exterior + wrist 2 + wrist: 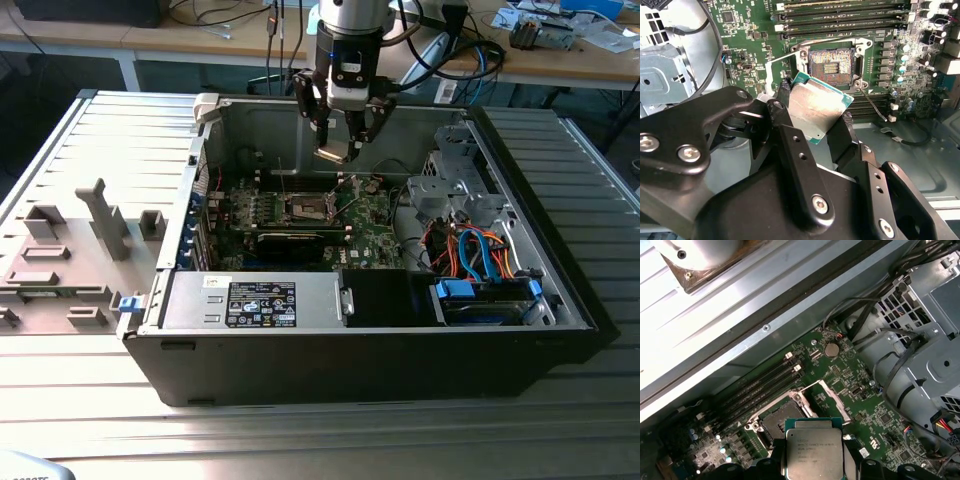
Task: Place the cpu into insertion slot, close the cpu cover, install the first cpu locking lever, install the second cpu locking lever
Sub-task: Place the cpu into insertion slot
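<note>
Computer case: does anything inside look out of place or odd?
Nothing looks damaged. The cpu is not seated: the gripper pinches it above the empty slot, whose cover stands raised.

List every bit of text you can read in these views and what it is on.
No text can be quoted.
The cpu, held in the gripper: printed lines on its top, too blurred to read.
The black label on the silvery metal box: print too small to read.
The green board: white markings, too small to read.
</note>
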Available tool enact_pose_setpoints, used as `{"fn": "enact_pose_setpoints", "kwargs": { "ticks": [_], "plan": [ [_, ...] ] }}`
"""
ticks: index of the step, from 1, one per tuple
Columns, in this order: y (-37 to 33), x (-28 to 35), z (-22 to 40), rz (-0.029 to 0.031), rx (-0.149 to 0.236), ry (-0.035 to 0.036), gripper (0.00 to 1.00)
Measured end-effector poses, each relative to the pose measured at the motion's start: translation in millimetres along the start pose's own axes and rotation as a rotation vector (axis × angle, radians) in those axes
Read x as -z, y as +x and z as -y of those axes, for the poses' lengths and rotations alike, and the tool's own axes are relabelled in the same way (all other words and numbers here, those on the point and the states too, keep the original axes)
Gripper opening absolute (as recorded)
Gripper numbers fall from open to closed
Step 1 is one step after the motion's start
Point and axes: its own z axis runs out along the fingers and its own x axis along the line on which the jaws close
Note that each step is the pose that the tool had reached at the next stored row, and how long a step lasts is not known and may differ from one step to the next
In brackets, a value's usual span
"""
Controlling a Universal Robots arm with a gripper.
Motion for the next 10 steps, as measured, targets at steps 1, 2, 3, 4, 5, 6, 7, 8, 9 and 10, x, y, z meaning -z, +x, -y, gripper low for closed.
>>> {"fn": "enact_pose_setpoints", "kwargs": {
  "ticks": [1,2,3,4,5,6,7,8,9,10],
  "plan": [
    [0.0,0.0,0.0,0.0,-0.002,0.0,0.54],
    [0.0,0.0,0.0,0.0001,-0.003,0.0,0.54],
    [0.0,0.0,0.0,0.0001,-0.004,0.0,0.54],
    [0.0,0.0,0.0,0.0001,-0.006,0.0,0.54],
    [0.0,0.0,0.0,0.0001,-0.007,0.0,0.54],
    [0.0,0.0,0.0,0.0002,-0.008,0.0,0.54],
    [0.0,0.0,0.0,0.0002,-0.01,0.0001,0.54],
    [0.0,0.0,0.0,0.0002,-0.012,0.0,0.54],
    [0.0,0.0,0.0,0.0003,-0.013,0.0,0.54],
    [0.0,0.0,0.0,0.0003,-0.014,0.0001,0.54]
  ]
}}
